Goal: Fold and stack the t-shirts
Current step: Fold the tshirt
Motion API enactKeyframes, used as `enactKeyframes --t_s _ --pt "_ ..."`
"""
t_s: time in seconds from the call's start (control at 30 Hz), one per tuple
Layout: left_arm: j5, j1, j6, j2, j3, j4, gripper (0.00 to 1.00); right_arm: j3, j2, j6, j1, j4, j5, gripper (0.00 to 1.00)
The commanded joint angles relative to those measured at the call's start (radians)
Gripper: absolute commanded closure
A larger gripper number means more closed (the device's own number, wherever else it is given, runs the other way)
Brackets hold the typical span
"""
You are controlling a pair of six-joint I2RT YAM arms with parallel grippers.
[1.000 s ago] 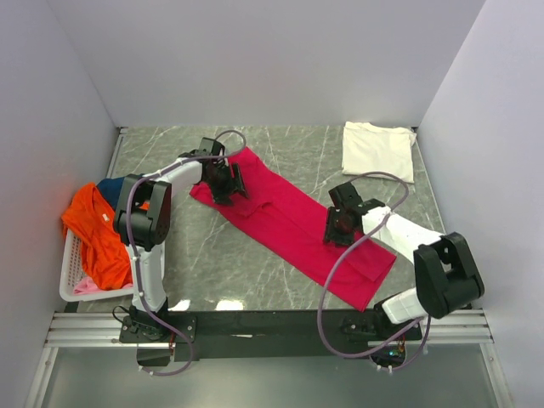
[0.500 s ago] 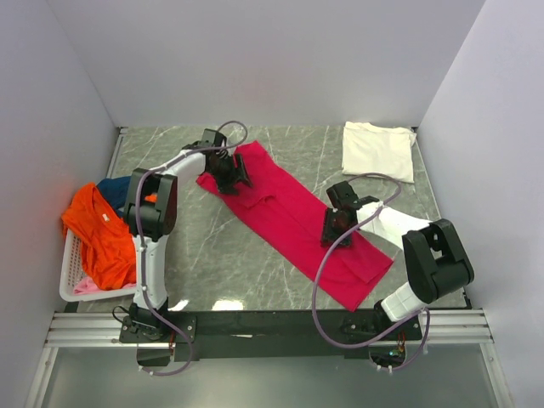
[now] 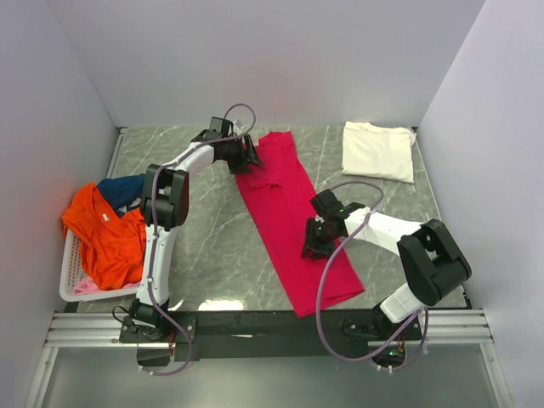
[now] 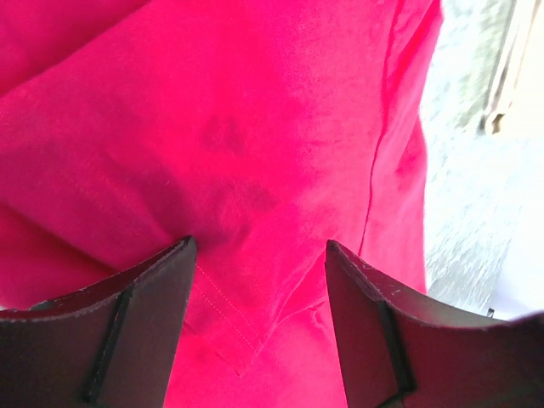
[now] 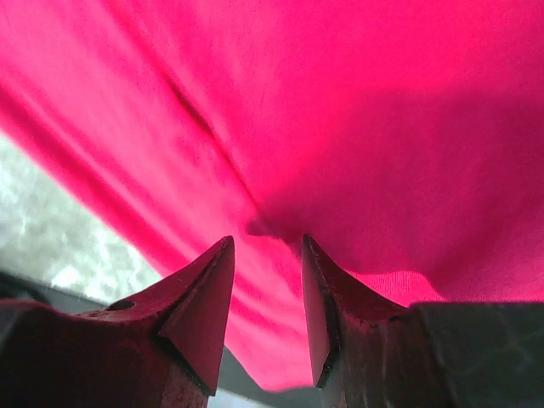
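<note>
The crimson-pink t-shirt [image 3: 293, 217] lies as a long strip down the middle of the table. My left gripper [image 3: 246, 153] is at its far end. In the left wrist view, its fingers [image 4: 144, 323] straddle a stitched hem corner of the crimson cloth [image 4: 255, 170], wide apart and pressing on it. My right gripper [image 3: 313, 238] is on the shirt's near half. In the right wrist view, its fingertips [image 5: 212, 280] stand apart, pressing on the flat crimson cloth [image 5: 340, 102]. A folded cream-white t-shirt [image 3: 378, 150] lies at the far right.
A white slatted basket [image 3: 75, 285] at the left edge holds an orange t-shirt [image 3: 106, 238], a navy one [image 3: 119, 189] and a bit of pale pink [image 3: 85, 287]. Grey walls close in the marble table [image 3: 204, 246] on three sides.
Both grippers have dragged the crimson shirt round: its far end went away and right with the left gripper, its near end left with the right gripper. It now runs nearly straight front to back.
</note>
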Motion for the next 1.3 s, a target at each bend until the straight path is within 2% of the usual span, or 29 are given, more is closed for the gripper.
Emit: enactKeyframes --t_s 0.0,0.33,0.6,0.77,1.0,1.27 --pt "-0.003 -0.002 0.05 0.083 0.035 0.06 0.3 0.018 0.006 0.049 0.059 -0.001 -0.06 0.55" --pt "0.048 -0.025 0.036 0.12 0.121 0.114 0.3 0.173 0.106 0.061 0.153 -0.041 -0.071 0.55" --pt "0.066 -0.036 -0.02 0.018 0.202 0.094 0.29 0.276 0.054 0.012 0.156 -0.147 0.006 0.55" --pt "0.037 -0.057 -0.068 -0.11 0.043 0.112 0.3 0.193 0.002 0.003 0.156 -0.173 0.04 0.55" --pt "-0.014 -0.097 -0.066 -0.164 -0.164 0.08 0.33 0.058 -0.043 0.005 0.156 -0.095 0.02 0.55" --pt "-0.07 -0.096 -0.09 -0.086 -0.154 0.008 0.36 0.067 0.065 -0.035 0.169 -0.038 -0.042 0.55"
